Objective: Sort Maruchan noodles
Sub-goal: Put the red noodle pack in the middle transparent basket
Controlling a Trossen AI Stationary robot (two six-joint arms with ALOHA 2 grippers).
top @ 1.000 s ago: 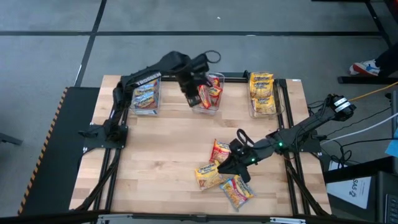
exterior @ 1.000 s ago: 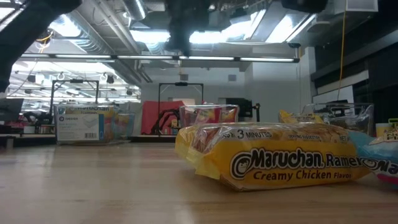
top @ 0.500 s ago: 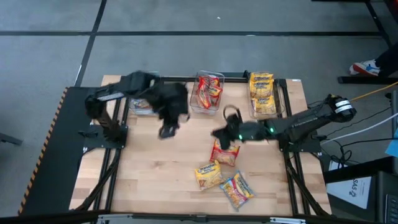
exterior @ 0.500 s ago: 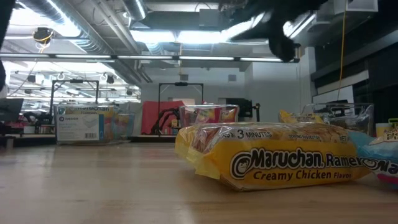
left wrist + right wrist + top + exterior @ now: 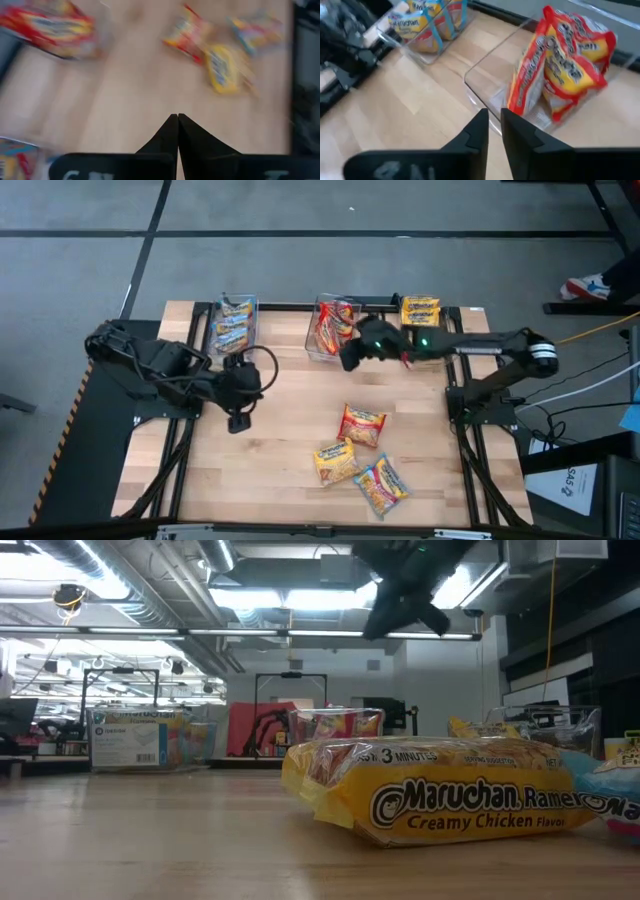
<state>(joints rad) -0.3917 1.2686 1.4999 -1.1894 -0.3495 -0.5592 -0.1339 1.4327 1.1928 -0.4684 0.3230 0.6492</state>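
The right pincer [image 5: 347, 360] is hanging above the far middle of the surface [image 5: 290, 430], just beside the middle clear bin [image 5: 318, 350]. Its fingers [image 5: 479, 131] are standing almost together with a narrow gap, and nothing is between them. The red noodle packets [image 5: 565, 62] are standing upright in this bin. The left pincer [image 5: 238, 423] is closed and empty, over the left part of the surface. Three loose packets [image 5: 360, 455] are lying at the near right. The blue packets [image 5: 233, 328] are filling the far left bin, the yellow packets [image 5: 420, 315] the far right one.
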